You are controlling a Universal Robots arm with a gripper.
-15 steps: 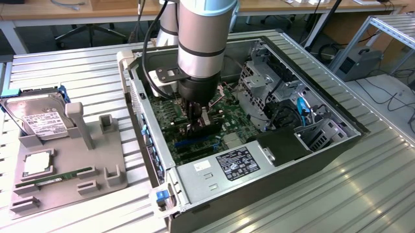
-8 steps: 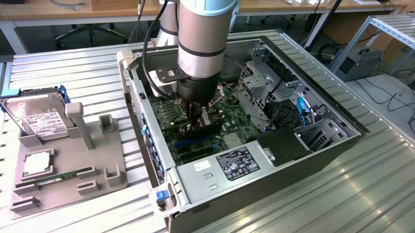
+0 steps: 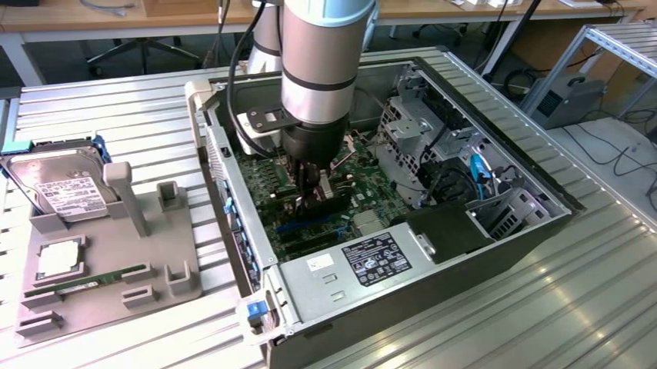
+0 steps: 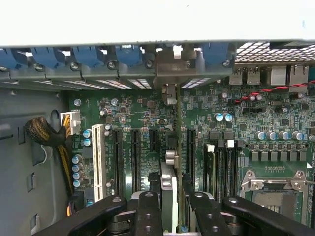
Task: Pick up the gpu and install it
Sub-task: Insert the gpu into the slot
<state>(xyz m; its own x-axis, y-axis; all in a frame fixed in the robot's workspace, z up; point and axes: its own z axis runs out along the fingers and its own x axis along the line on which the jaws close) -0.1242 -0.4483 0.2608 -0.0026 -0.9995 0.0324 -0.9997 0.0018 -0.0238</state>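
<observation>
Gripper (image 4: 172,209) half-closed, clamping the upright gpu (image 4: 169,189) edge-on over motherboard (image 4: 142,118)

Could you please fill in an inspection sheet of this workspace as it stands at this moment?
Surface: ribbed metal table, carrying an open computer case and a grey parts holder.
Job's things: gpu stands on edge over the motherboard slots, its bracket near the rear slot covers.
Clutter: hard drive and RAM stick on the holder.
End effector: end effector inside the case, shut on the gpu's edge.
Cables: yellow-black bundle beside the board; blue cable near the drive cage.
Surroundings: desks and a chair behind.
</observation>
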